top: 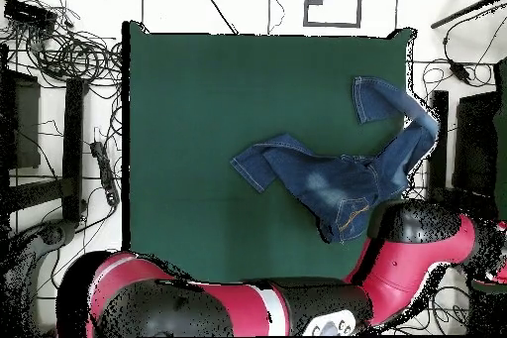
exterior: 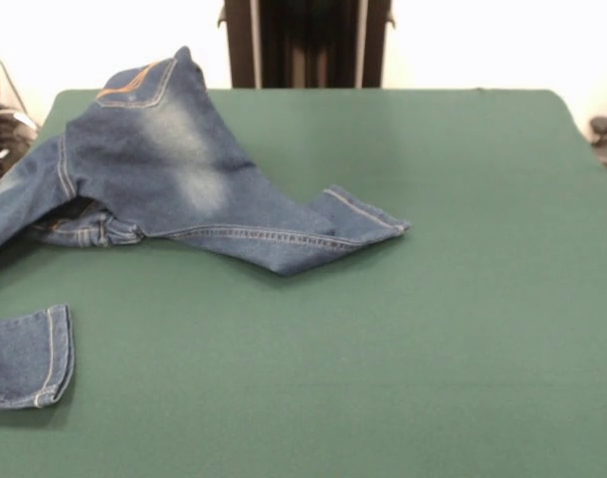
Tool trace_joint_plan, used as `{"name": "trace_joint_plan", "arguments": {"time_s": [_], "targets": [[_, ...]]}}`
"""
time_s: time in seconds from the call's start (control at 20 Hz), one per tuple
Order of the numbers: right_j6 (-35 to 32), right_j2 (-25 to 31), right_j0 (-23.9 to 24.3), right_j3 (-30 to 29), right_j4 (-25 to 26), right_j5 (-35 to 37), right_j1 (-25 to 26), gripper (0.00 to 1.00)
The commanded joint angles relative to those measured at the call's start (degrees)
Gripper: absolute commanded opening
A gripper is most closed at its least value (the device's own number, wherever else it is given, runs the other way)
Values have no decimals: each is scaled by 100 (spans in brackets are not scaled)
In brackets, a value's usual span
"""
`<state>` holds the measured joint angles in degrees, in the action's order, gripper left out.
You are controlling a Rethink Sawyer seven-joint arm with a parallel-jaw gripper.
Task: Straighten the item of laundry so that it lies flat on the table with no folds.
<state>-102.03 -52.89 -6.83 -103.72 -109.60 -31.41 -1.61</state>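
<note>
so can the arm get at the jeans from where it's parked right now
Probably yes. The jeans lie crumpled near the table corner beside the arm, whose red link sits just past their waistband end. Nothing else rests on the cloth between them. The gripper itself isn't visible, so its approach is uncertain.

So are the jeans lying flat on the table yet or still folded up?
Still folded. The jeans are bunched, one leg bent back past the table edge and the waistband end raised; the overhead view shows the same crooked shape.
</note>
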Motion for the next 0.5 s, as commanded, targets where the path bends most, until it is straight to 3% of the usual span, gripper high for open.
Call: {"name": "trace_joint_plan", "arguments": {"time_s": [0.05,0.35,0.5], "targets": [[2212,2011,14,-92,-737,-1458,-730,100],[2209,2403,210,-177,-603,-2004,-1108,100],[1873,2528,294,-240,-454,-2075,-1218,100]]}}
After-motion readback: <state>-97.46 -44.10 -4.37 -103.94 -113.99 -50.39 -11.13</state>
